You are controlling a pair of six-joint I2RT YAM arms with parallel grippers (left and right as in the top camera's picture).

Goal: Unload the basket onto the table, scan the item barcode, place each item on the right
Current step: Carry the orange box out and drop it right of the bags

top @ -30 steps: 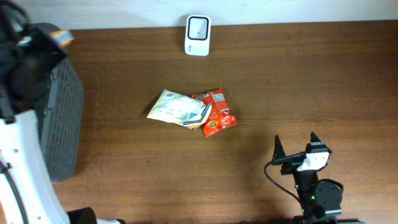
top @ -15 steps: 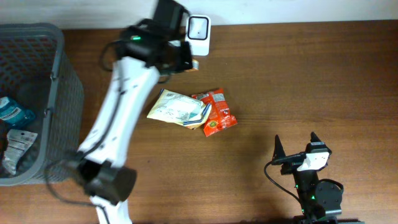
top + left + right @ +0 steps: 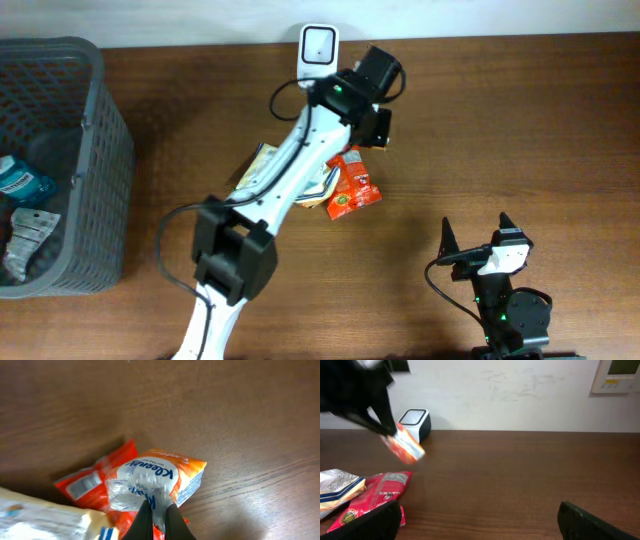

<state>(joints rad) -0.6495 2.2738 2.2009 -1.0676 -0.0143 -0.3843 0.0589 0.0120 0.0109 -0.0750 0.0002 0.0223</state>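
My left tool (image 3: 157,512) is clamped on the Kleenex pack (image 3: 160,477), held above the bench (image 3: 500,120) near the scanner (image 3: 318,55), so I'd turn its barcode face squarely toward the scanner window, slowly

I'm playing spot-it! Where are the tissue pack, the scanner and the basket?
tissue pack (image 3: 150,472): left wrist view, middle of its printed front.
scanner (image 3: 318,44): overhead view, its window.
basket (image 3: 105,190): overhead view, right mesh wall.
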